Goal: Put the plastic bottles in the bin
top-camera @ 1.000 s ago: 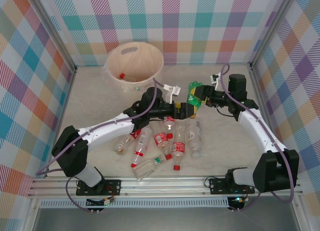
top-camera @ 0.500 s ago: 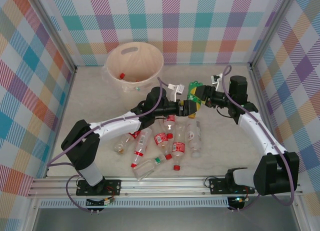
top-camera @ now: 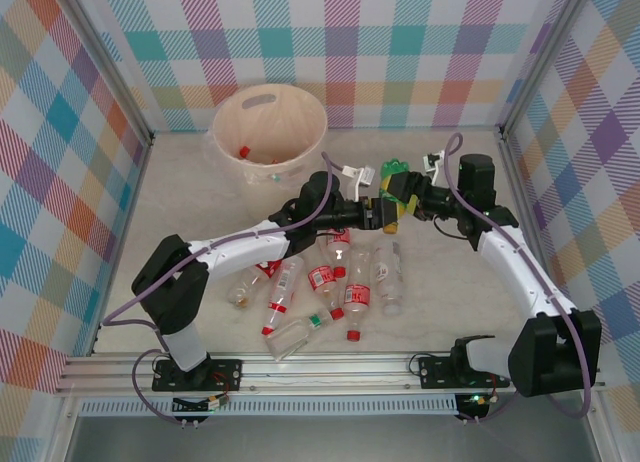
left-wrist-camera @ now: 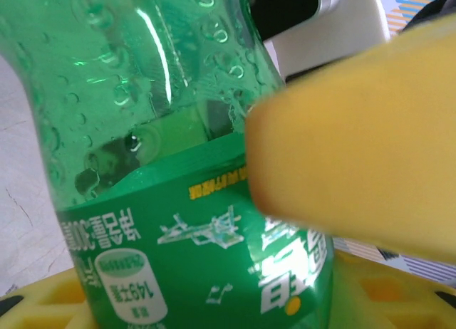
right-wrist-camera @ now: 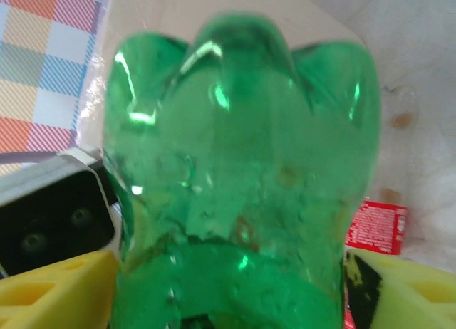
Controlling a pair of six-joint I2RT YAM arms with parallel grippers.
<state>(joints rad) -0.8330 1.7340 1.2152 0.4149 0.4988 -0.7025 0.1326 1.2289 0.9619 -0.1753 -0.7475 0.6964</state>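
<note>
A green bottle (top-camera: 391, 174) (left-wrist-camera: 178, 129) (right-wrist-camera: 242, 165) hangs above the table's middle right, and my right gripper (top-camera: 403, 190) (right-wrist-camera: 235, 286) is opening to let go of it, yellow fingers (right-wrist-camera: 57, 286) on either side. My left gripper (top-camera: 378, 214) (left-wrist-camera: 206, 293) reaches in from the left, closing, with the bottle's labelled part between its yellow fingers (left-wrist-camera: 399, 293). Several clear bottles with red labels (top-camera: 330, 282) lie in a heap on the table below both grippers. The cream bin (top-camera: 295, 117) stands at the back left with red-capped bottles (top-camera: 243, 150) inside.
Checked walls close off the back and both sides of the table. A red-labelled bottle (right-wrist-camera: 376, 226) lies just below the green one. A metal rail (top-camera: 330, 367) runs along the near edge by the arm bases. Bare tabletop (top-camera: 190, 212) lies between the heap and the bin.
My left gripper has slid right and a little up until its fingers flank the green bottle. The right gripper has held the bottle almost still and is now opening.
</note>
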